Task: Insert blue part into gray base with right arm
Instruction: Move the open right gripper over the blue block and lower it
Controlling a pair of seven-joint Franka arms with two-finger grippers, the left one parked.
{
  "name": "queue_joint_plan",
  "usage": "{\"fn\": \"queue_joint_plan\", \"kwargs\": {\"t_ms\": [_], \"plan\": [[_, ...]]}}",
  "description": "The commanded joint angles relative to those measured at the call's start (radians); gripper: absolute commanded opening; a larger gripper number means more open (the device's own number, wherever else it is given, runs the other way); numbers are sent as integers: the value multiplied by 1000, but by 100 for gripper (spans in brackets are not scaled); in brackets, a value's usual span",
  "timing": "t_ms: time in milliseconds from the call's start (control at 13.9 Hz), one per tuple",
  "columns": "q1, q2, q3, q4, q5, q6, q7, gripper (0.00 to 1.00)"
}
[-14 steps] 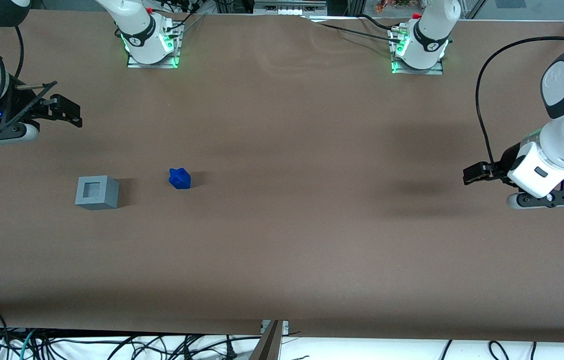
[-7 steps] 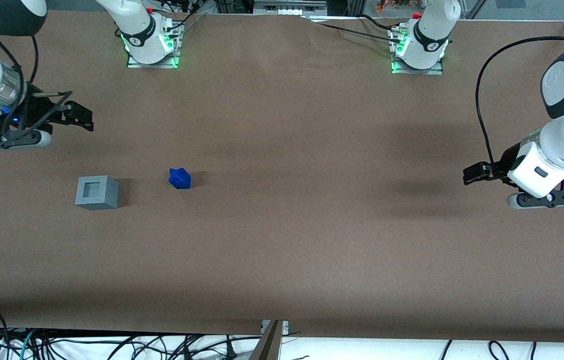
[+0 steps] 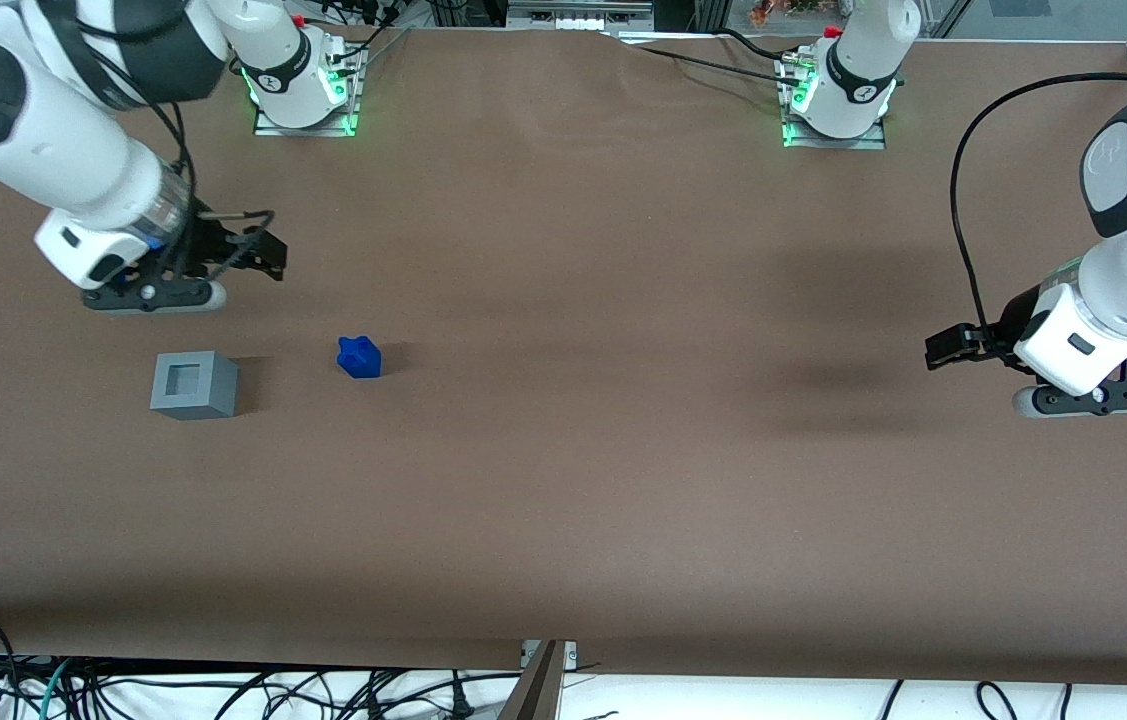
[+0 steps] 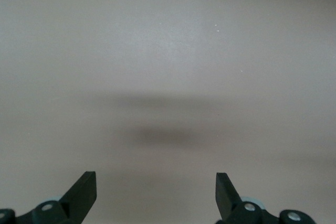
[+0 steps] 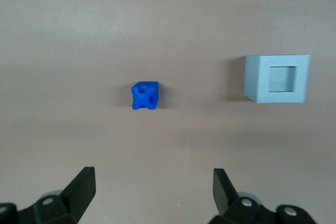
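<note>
Black and two-fingered, the gripper (image 3: 268, 258) of the right arm (image 3: 53, 150) hung above the brown table (image 3: 623, 450) with its fingers (image 5: 81, 190) spread wide and nothing between them. It was farther from the front camera than both task pieces and touched neither.

That table was a broad, plain brown surface. The white arm, with its black joint sections and shiny wrist band, reached over the working arm's end of it.

The gray base (image 3: 194, 385) sat on the table, a light-gray cube with a square hole in its top face; the wrist view showed the hole (image 5: 285, 78) open and nothing in it. Its sides looked smooth and plain.

The blue part (image 3: 359, 357) stood near the cube, apart from it, lying more toward the parked arm's end. It was bright blue and clearly smaller than the cube, with a narrower, knobby top that showed a cross-like pattern (image 5: 144, 95) from above. It cast a short shadow on the table.
</note>
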Motion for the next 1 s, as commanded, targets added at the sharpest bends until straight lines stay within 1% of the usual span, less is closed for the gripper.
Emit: {"fn": "queue_joint_plan", "kwargs": {"t_ms": [0, 359, 502, 646, 789, 933], "plan": [[-9, -15, 24, -148, 9, 169, 29, 99], [-4, 84, 33, -279, 9, 436, 79, 99], [-4, 148, 33, -282, 9, 513, 84, 99], [18, 220, 32, -280, 6, 605, 108, 99], [25, 270, 30, -279, -2, 654, 107, 99], [28, 288, 29, -271, -8, 663, 107, 99]]}}
